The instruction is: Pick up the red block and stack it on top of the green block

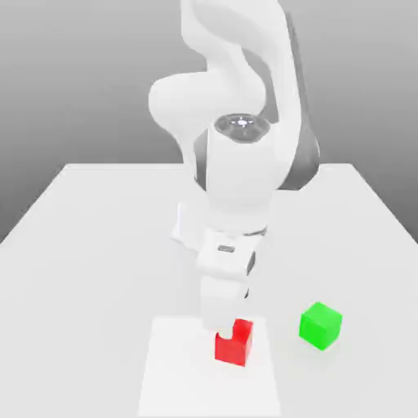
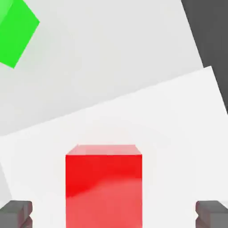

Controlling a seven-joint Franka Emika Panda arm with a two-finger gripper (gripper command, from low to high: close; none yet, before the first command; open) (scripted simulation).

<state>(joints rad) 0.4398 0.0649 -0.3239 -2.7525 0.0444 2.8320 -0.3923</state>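
Note:
The red block (image 1: 236, 346) sits on a pale square patch (image 1: 178, 374) near the table's front edge. My gripper (image 1: 229, 331) is lowered straight over it and stands open. In the hand view the red block (image 2: 104, 187) lies midway between my two dark fingertips (image 2: 16, 213), with a wide gap on each side, and neither one touches it. The green block (image 1: 320, 325) rests on the table to the exterior view's right of the red one, a short gap apart. The hand view catches it at a corner (image 2: 14, 31).
The white table (image 1: 82, 229) stretches back to the arm's base (image 1: 189, 229) behind the blocks. The pale patch (image 2: 178, 133) under the red block lies flat. The table's edge and a dark floor (image 2: 209, 35) are visible in the hand view.

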